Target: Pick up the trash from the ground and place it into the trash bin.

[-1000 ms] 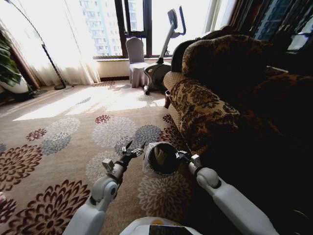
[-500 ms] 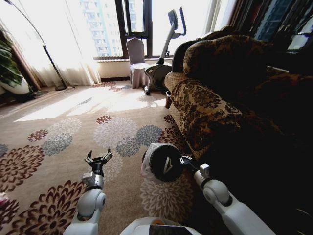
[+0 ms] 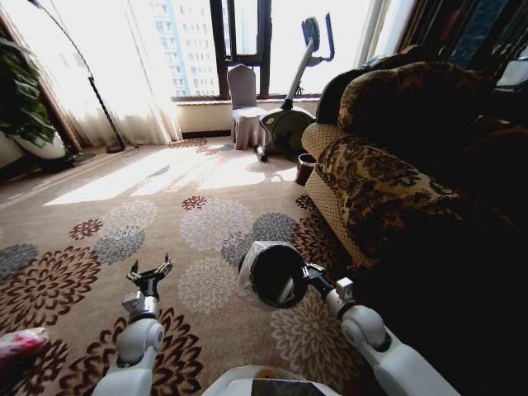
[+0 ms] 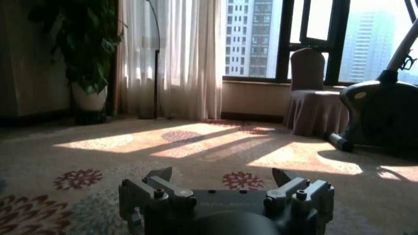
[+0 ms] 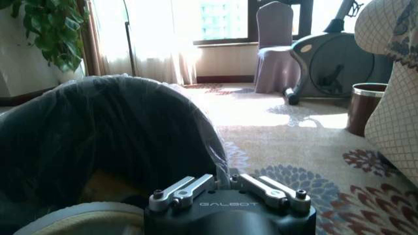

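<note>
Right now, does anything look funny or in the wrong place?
Yes. The trash bin is off the carpet, tipped on its side, with its rim pinched in the right gripper. A pink-white wad lies on the carpet. The left gripper is open and holds nothing.

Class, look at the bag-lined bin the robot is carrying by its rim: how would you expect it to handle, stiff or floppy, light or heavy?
The trash bin probably stays stiff: its round mouth keeps shape while the right gripper holds it at the rim. It is likely light, hanging tilted from one grip. Its plastic liner looks thin, floppy and perhaps slippery.
</note>
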